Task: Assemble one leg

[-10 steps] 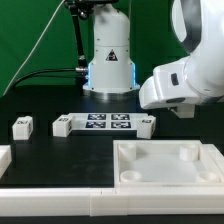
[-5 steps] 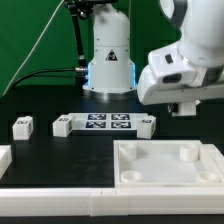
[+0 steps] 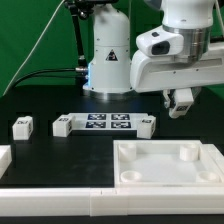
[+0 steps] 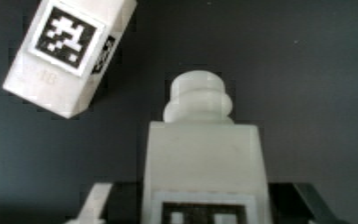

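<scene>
My gripper [image 3: 180,104] hangs above the table, behind the far right corner of the large white tray-like piece [image 3: 170,178]. It is shut on a leg [image 4: 202,150], a white block with a rounded peg at its end. In the wrist view the gripper [image 4: 202,202] clamps the block from both sides, and a tag shows on the block's face. A second leg [image 4: 69,52] with a tag lies on the black table below. Further legs lie at the exterior view's left [image 3: 22,126] and at both ends of the marker board [image 3: 62,126] [image 3: 147,124].
The marker board [image 3: 105,123] lies mid-table in front of the robot base [image 3: 110,60]. A white part [image 3: 5,158] sits at the exterior view's left edge. A long white rail [image 3: 60,196] runs along the front.
The hand has turned, so the gripper now hangs in plain sight. The parts on the table have not moved.
</scene>
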Motion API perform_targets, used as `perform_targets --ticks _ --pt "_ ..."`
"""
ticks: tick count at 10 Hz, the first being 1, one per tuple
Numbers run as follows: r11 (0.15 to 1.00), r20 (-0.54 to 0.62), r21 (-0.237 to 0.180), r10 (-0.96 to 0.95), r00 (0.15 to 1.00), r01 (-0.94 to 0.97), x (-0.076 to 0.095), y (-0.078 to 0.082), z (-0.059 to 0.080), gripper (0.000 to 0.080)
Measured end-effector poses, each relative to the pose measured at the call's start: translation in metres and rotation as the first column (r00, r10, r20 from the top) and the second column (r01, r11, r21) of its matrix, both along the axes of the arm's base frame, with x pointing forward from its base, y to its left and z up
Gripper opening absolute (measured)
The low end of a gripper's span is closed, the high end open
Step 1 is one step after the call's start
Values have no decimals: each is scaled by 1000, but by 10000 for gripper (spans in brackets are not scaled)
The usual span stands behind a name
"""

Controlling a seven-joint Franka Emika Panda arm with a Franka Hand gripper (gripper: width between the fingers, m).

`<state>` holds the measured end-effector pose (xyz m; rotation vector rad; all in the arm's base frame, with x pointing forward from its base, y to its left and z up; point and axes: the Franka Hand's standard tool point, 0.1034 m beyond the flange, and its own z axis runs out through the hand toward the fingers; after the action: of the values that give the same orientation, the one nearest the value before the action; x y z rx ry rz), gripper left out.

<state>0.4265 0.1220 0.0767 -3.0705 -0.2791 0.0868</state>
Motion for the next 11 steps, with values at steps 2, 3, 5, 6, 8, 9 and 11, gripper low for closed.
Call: perform_targets --ticks 2,3,5,6,8,9,11 --pt "1000 62 9 13 998 -13 13 -10 4 291" --pt "1000 63 12 11 998 -12 24 -13 8 291" --pt "1000 63 11 14 998 -14 22 -12 7 291" --pt "1000 63 12 13 998 -14 22 -12 7 291" --pt "1000 45 12 18 999 -19 33 -16 14 291" --pt "1000 55 17 5 998 -6 57 -21 23 291" --pt "1000 68 25 2 998 -4 90 -27 29 291"
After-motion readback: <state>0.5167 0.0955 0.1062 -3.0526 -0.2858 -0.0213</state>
